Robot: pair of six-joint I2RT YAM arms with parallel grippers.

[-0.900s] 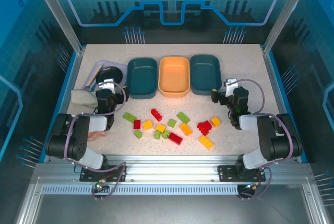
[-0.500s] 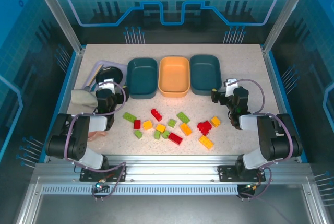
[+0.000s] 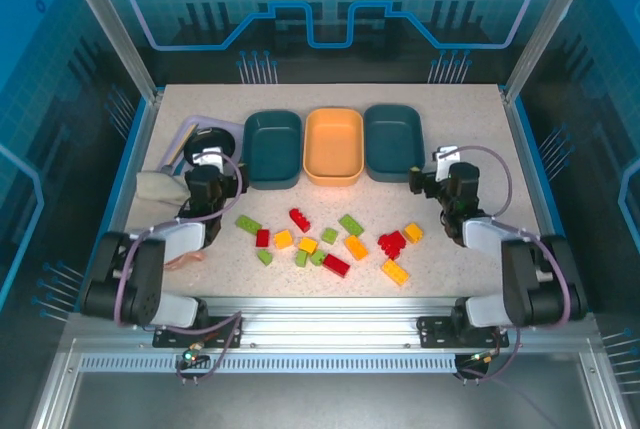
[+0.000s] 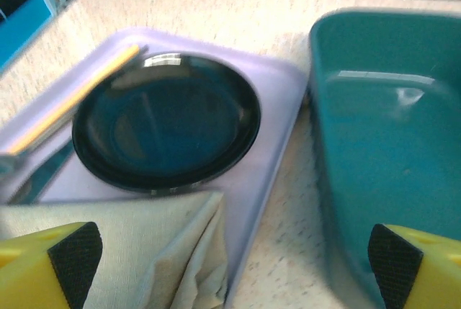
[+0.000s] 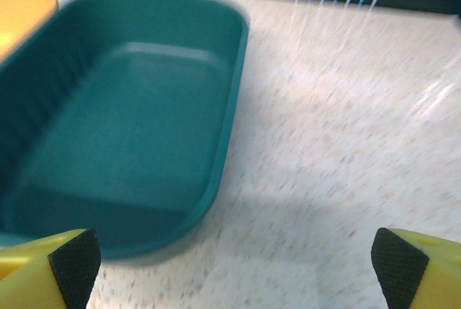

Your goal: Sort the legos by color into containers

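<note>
left gripper (image 4: 234, 258) spread wide, empty, facing dish (image 4: 166, 118) | right gripper (image 5: 230, 262) spread wide, empty, 3 o'clock of trays (image 3: 333, 144) | legos (image 3: 355, 246) loose, 6 o'clock of trays, none sorted | risk: pinching two touching bricks, mixing colours; snagging cloth (image 4: 144, 251)
</note>
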